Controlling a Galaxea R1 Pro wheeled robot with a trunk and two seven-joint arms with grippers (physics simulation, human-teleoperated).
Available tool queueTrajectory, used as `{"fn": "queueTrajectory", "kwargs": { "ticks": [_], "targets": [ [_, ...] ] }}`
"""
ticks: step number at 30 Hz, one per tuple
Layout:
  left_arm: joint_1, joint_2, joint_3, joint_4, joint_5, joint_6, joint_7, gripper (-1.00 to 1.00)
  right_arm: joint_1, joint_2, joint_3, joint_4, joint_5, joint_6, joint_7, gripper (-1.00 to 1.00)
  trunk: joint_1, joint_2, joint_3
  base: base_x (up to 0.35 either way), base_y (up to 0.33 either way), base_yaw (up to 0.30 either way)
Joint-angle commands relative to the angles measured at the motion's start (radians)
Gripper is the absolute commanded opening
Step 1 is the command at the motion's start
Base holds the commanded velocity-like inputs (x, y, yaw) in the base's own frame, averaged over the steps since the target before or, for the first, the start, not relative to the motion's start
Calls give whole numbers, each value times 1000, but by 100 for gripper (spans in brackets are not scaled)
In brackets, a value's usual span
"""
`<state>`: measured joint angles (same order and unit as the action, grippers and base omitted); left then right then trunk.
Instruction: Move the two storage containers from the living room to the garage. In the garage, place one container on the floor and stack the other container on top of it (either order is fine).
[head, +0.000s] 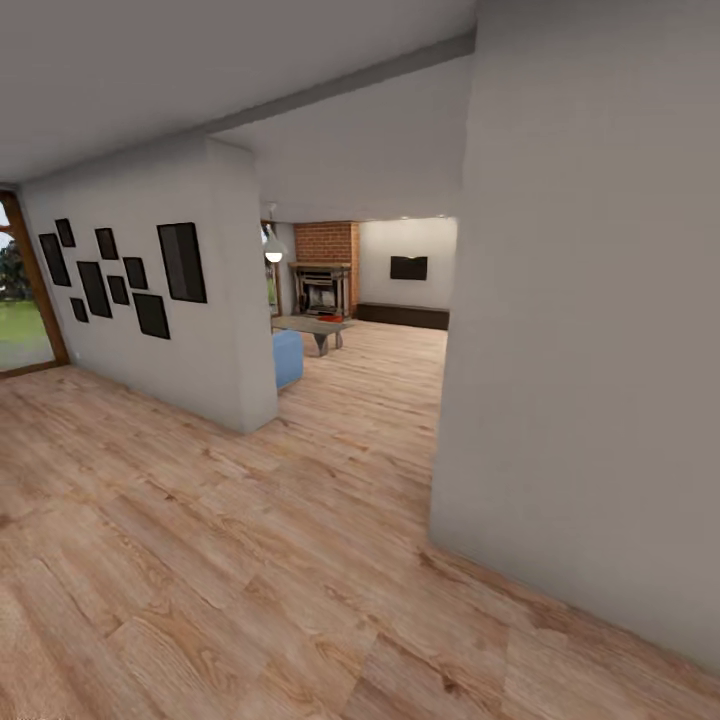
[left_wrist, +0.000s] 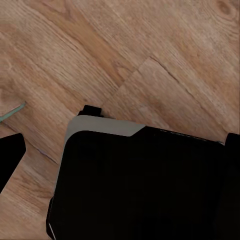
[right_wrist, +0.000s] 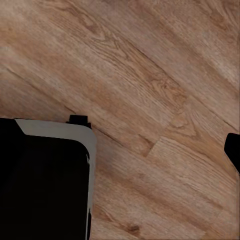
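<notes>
- While the head camera looks along a hallway, light wood-plank floor (head: 250, 560) covers the whole foreground.
- A white partition wall (head: 225, 340) stands at the left, and a cluster of dark picture frames (head: 182, 262) hangs on it.
- Beyond that wall's far end, a wood-framed glass door (head: 25, 300) shows grass outside.
- A plain white wall (head: 590, 350) rises close by at the right.
- Between the two walls the passage opens onto the living room (head: 390, 350), well away from the camera.
- At its back stands a fireplace (head: 322, 288) with brick (head: 325, 242) above it. A dark screen (head: 408, 267) hangs on the wall beside it, over a low dark cabinet (head: 402, 315).
- A low table (head: 312, 325) sits before the fireplace, and the corner of a blue sofa (head: 288, 358) peeks out from behind the partition wall.
- A white lamp (head: 273, 255) hangs near the partition's edge.
- An orange-red speck (head: 329, 318) lies on the table. It is too small to tell whether it is a container.
- The left wrist camera looks down at planks and the robot's black body (left_wrist: 145, 185). A black tip (left_wrist: 10, 155) juts in beside it. I cannot tell whether the left gripper is released or clenched.
- The right wrist camera shows the same black body (right_wrist: 42, 185) over planks, with a black tip (right_wrist: 233, 150) apart from it. The right gripper's state cannot be told either.
</notes>
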<state>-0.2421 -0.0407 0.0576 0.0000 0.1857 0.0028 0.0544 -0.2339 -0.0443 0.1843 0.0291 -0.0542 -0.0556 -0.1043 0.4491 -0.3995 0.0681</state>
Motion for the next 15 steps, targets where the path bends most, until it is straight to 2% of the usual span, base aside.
{"fn": "queueTrajectory", "kwargs": {
  "ticks": [1, 6, 15],
  "targets": [
    [0, 0, 5, 0, 3, 0, 2, 100, -1, 0, 7, 3, -6, -6, -2, 100, 1, -1, 0, 322, 0, 253],
    [0, 2, 5, 0, 3, 0, 2, 100, -1, 0, 7, 3, -6, -7, -2, 100, 1, -1, -1, 322, 0, 108],
    [0, 2, 5, 0, 3, 0, 2, 100, -1, -1, 7, 3, -6, -7, -2, 100, 1, -1, -1, 322, 0, 7]
  ]
}}
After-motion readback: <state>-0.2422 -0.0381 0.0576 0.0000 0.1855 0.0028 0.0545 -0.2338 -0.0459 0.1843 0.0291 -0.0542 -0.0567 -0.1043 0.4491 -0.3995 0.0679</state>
